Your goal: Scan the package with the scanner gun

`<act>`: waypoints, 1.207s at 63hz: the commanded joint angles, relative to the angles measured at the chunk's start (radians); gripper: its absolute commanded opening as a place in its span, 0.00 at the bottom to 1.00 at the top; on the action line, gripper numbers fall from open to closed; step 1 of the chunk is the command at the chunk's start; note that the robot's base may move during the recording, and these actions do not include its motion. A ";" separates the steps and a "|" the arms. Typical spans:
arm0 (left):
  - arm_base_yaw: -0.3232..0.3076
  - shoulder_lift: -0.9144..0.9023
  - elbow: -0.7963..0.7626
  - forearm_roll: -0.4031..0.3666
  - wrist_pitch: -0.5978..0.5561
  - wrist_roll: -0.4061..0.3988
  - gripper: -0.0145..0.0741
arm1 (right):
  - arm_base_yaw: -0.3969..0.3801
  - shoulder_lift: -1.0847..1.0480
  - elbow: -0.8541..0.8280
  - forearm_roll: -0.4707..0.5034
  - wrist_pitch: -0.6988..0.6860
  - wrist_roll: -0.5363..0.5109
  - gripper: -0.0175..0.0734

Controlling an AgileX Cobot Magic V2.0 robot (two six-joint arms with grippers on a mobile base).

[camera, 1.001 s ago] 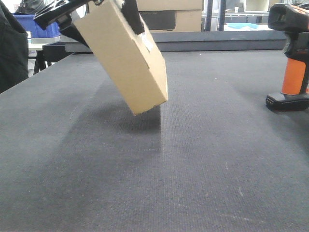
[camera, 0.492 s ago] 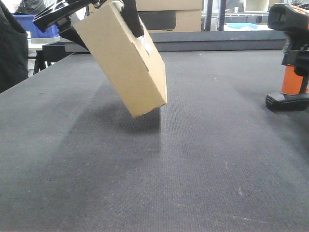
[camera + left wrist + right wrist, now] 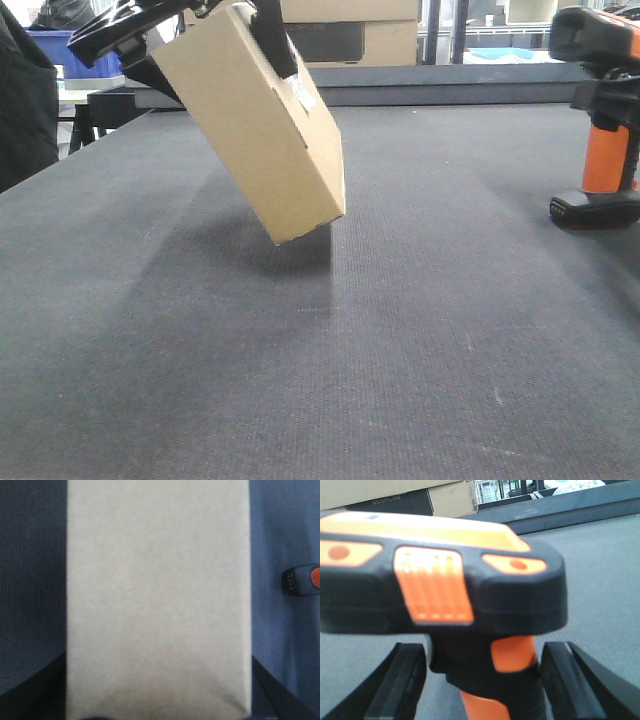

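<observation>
A tan cardboard package (image 3: 260, 120) hangs tilted above the dark grey table (image 3: 400, 330), its lower corner just over the surface. My left gripper (image 3: 225, 75) is shut on its upper end. In the left wrist view the package (image 3: 158, 590) fills the frame between the black fingers (image 3: 50, 690). The orange and black scanner gun (image 3: 605, 150) stands upright on its base at the right; its base also shows in the left wrist view (image 3: 302, 580). My right gripper (image 3: 482, 680) is open, one finger on each side of the scanner's handle (image 3: 512, 655), under its head (image 3: 440, 575).
Stacked cardboard boxes (image 3: 350, 30) stand behind the table's far edge. A blue bin (image 3: 75, 50) sits at the back left. A dark-clothed figure (image 3: 25, 100) stands at the left edge of the table.
The right gripper has moved in around the scanner's handle, and the scanner head has shifted slightly left. The package and left gripper have hardly moved.
</observation>
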 commanded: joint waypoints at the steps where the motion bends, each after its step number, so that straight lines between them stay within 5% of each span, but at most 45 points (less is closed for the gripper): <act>1: -0.004 -0.005 -0.004 0.000 -0.019 -0.007 0.04 | 0.000 0.005 -0.023 -0.012 -0.007 0.002 0.61; 65: -0.004 -0.005 -0.004 0.002 -0.013 -0.007 0.04 | 0.007 0.005 -0.044 -0.025 0.011 0.002 0.62; 76: -0.004 -0.005 -0.004 0.002 -0.013 -0.007 0.04 | 0.007 0.005 -0.044 -0.025 0.015 0.002 0.78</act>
